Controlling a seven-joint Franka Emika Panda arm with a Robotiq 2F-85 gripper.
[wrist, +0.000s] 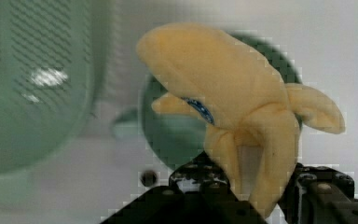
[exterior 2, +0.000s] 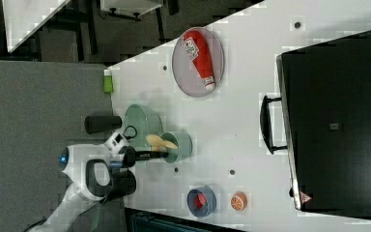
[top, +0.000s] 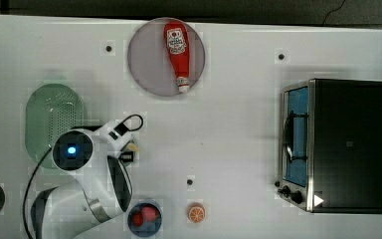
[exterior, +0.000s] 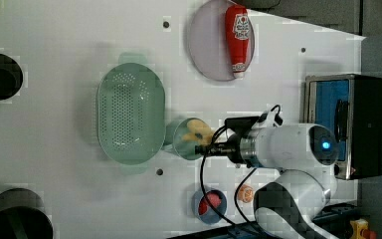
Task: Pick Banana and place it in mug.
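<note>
One gripper (wrist: 249,186) pinches the soft yellow banana (wrist: 233,93) by its peel end, with its jaws partly closed around it. In the left view the banana (exterior: 197,130) hangs just over the open mouth of the mug (exterior: 185,139), which lies at about nine o'clock from the gripper (exterior: 203,148), and the banana's long side points toward nine o'clock too, so my guess is it only needs to go down and be let go. The ketchup bottle (top: 177,49) on the plate (top: 146,62) has a label, but I cannot read its words.
</note>
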